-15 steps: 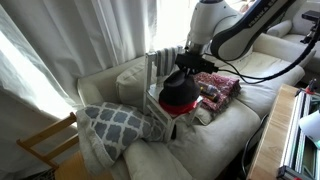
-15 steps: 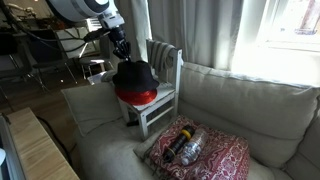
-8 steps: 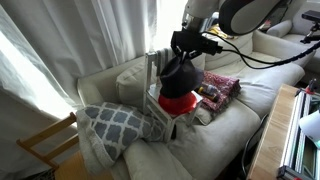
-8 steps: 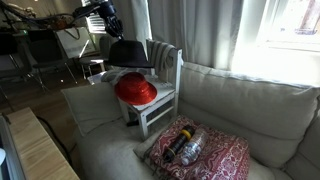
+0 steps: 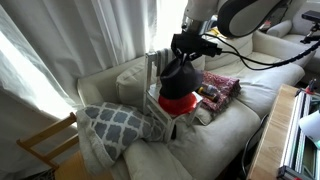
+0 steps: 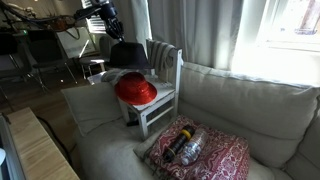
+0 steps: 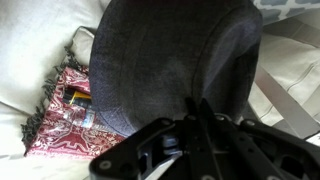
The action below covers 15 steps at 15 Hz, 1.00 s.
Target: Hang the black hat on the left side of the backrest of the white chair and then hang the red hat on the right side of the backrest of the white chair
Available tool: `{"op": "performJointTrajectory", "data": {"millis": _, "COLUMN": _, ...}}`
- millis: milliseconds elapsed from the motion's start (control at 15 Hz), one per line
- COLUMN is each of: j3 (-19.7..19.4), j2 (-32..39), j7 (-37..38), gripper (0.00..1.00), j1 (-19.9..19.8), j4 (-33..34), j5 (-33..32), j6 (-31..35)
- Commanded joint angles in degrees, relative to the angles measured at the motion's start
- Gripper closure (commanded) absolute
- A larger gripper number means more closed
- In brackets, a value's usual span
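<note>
Noted: round black felt hat (image 6: 128,53) pinched by crown in gripper (image 7: 195,105), held above bright red hat (image 6: 135,90), ready for backrest of white slatted chair (image 6: 168,62).

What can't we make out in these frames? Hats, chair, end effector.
- Wrist view: the end effector is dark against the black hat, so the exact contact point is unclear.
- Wrist view: the black hat fills the upper middle of the frame, and the red hat is out of sight.
- Exterior view: the black hat and arm cover much of the white chair backrest.
- Exterior view: the dark item on the patterned cloth is too small to identify.
</note>
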Motion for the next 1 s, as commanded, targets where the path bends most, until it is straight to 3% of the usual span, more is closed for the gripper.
{"op": "performJointTrajectory", "data": {"millis": 0, "j3": 2.92, "j2": -2.82, "j7": 2.26, "gripper": 0.98, "j1": -2.73, "j4": 2.61, "j5": -8.70, "j6": -1.78}}
{"op": "performJointTrajectory", "data": {"millis": 267, "j3": 5.74, "j2": -6.57, "j7": 2.82, "gripper": 0.98, "j1": -4.62, "j4": 7.33, "j5": -18.71, "j6": -3.34}}
{"op": "performJointTrajectory", "data": {"millis": 533, "j3": 9.20, "j2": -4.98, "j7": 6.63, "gripper": 0.98, "j1": -6.34, "j4": 13.04, "j5": -25.80, "j6": -2.05}}
{"op": "performJointTrajectory", "data": {"millis": 600, "j3": 7.84, "j2": -3.70, "j7": 8.24, "gripper": 0.98, "j1": -4.50, "j4": 14.38, "j5": -27.54, "j6": -1.77}}
{"op": "performJointTrajectory", "data": {"millis": 933, "j3": 8.16, "j2": 1.79, "j7": 15.35, "gripper": 0.98, "j1": -4.06, "j4": 19.08, "j5": -35.30, "j6": -0.82}}
